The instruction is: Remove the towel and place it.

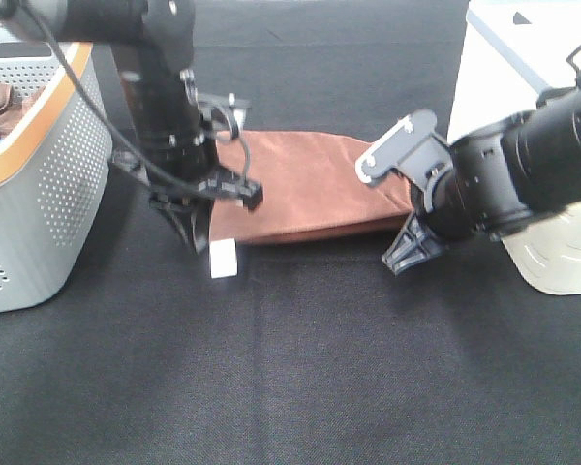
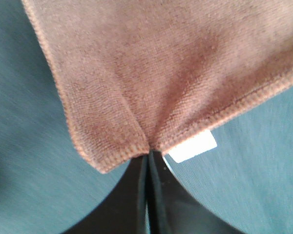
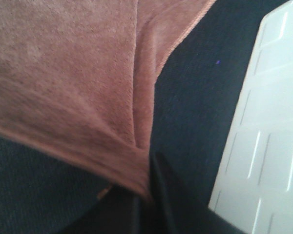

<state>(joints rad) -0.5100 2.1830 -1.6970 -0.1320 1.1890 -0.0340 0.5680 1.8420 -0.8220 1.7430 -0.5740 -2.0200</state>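
**Two grippers pinch one towel**

Both grippers are clamped on the brown towel (image 1: 310, 184), which is stretched between them on the black table (image 1: 290, 368). The left gripper (image 1: 198, 232) has its jaws closed on the towel's near corner; the wrist view shows the cloth (image 2: 161, 73) puckering into the shut fingers (image 2: 136, 195), with a white label (image 2: 193, 146) just beside them. The right gripper (image 1: 407, 247) grips the opposite corner, fabric (image 3: 63, 63) folding into its closed fingers (image 3: 161, 195). A grey basket (image 1: 48, 194) stands outboard of the left gripper, a white bin (image 1: 523, 87) outboard of the right.
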